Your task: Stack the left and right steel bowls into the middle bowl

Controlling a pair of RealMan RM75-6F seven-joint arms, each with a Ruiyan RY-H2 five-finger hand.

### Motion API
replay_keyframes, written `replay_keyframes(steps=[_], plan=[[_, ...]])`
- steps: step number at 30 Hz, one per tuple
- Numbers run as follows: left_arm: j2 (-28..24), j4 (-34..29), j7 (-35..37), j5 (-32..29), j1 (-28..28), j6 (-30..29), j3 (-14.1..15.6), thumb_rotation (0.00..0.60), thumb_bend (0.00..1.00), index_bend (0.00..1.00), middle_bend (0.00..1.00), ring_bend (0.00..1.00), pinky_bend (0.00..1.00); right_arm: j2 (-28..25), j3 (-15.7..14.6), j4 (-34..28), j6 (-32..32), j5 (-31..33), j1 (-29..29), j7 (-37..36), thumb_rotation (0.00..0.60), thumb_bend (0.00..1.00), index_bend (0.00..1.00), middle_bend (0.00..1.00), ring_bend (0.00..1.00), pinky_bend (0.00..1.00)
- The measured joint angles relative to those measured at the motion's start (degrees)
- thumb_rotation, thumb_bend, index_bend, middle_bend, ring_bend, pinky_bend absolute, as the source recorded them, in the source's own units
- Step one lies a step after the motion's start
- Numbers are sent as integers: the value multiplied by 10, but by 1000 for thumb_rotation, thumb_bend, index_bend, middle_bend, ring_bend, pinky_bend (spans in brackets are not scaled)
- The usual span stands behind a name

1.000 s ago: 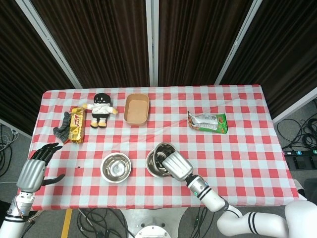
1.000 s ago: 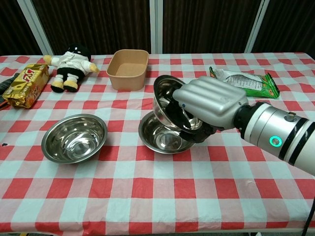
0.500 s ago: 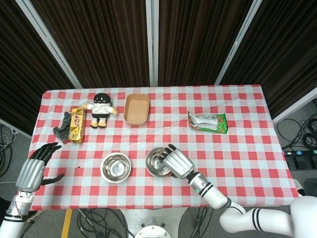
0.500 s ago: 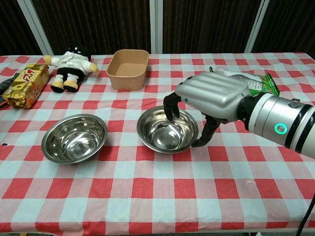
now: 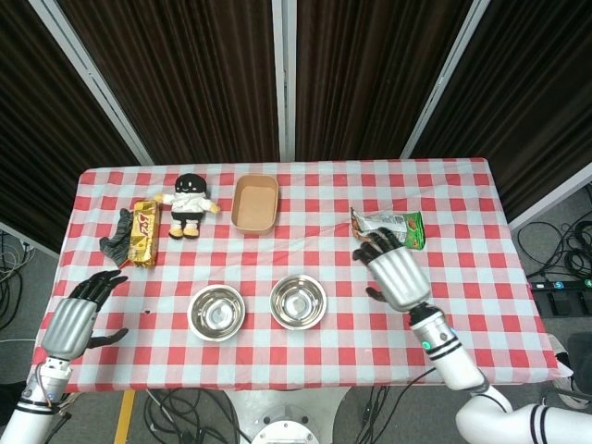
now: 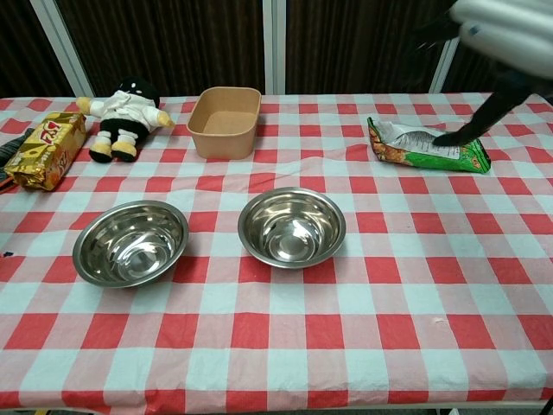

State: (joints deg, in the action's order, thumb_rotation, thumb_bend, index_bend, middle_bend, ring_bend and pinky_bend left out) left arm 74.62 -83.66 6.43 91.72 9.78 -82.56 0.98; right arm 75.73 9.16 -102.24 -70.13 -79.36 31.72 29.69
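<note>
Your head view looks down from high above the near edge of the counter [image 5: 462,231], facing the dark curtains behind it, and it takes in the whole checked cloth from far. Your chest view sits low and close, just above the near edge, and looks slanting down across the cloth to the same curtains. Both views share the two steel bowls [image 5: 216,312] [image 6: 131,242], the brown tray [image 5: 254,203] [image 6: 226,120], the doll [image 5: 188,203] [image 6: 123,106], the yellow packet [image 5: 142,232] [image 6: 43,149] and the green bag [image 5: 388,228] [image 6: 428,146]. Only the head view shows the left hand [image 5: 79,319]; the right hand [image 5: 396,274] [image 6: 497,39] is cut by the top corner in the chest view.
</note>
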Motion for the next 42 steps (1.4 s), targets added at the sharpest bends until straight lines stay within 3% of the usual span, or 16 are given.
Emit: replay_keyframes(steps=[8,20,29,42], plan=[[5,-46,-77,22,28,66,23,600,86,227,243,156,246,-110,5,-42,-47,48,-72,-63,600,66,323,290,116,85],[56,-109,-196,86,91,165,56,600,104,231,253,178,269,-124,10,-26,-32,50,-79,-117,600,82,322,288,116,83],[98,-72,-223,71,124,202,32,600,127,252,280,206,289,-119,9,-12,-28,57,-81,-127,600,83,320,290,127,94],[132,3,-229,37,146,228,29,600,183,311,348,265,345,-118,14,12,-13,69,-79,-149,600,83,312,292,129,104]])
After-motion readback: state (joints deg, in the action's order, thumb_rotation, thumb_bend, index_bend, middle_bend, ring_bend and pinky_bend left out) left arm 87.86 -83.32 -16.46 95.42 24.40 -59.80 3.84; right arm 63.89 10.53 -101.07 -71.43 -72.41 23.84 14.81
